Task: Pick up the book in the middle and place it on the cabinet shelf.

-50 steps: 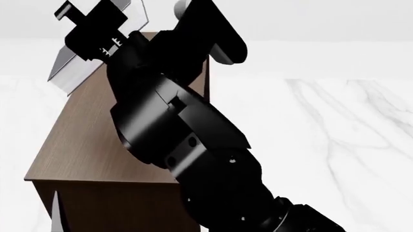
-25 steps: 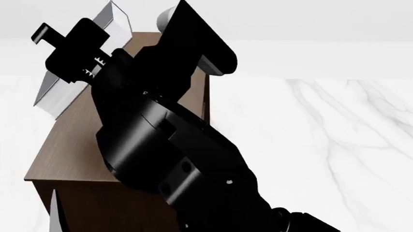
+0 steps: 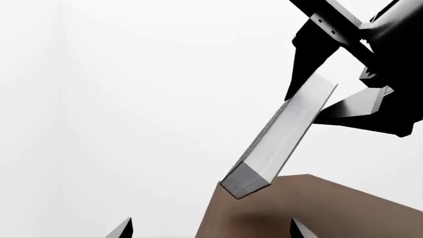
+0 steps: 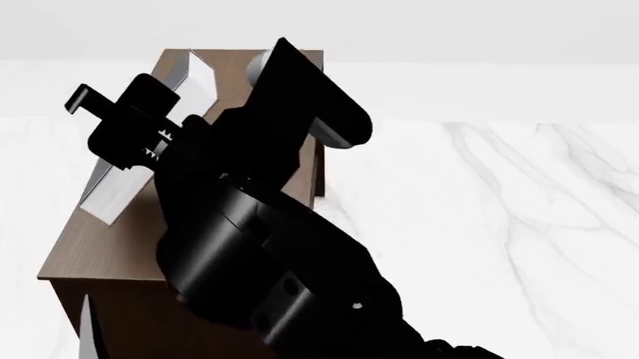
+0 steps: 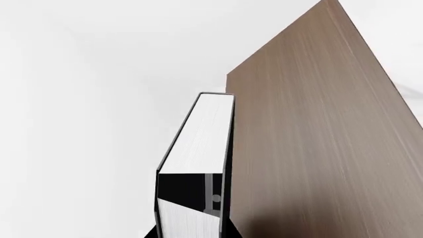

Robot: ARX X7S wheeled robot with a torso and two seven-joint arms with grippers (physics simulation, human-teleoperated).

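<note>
The book (image 4: 113, 196), dark cover with white page edges, hangs tilted in my right gripper (image 4: 140, 142), which is shut on it. It is over the left edge of the cabinet shelf's brown top (image 4: 110, 254). In the left wrist view the book (image 3: 284, 134) slants down from the right gripper (image 3: 343, 74), its lower corner just above the cabinet top (image 3: 330, 208), casting a shadow there. The right wrist view shows the book (image 5: 198, 144) between the jaws, beside the cabinet top (image 5: 310, 139). My left gripper (image 3: 211, 233) is open and empty, low beside the cabinet.
My black right arm (image 4: 269, 254) crosses most of the head view and hides the middle of the cabinet top. White marble floor (image 4: 499, 224) surrounds the cabinet. One left fingertip (image 4: 90, 333) shows by the cabinet's near left corner.
My right gripper has carried the book to the left and then down toward the cabinet top's left edge. The left gripper has hardly moved.
</note>
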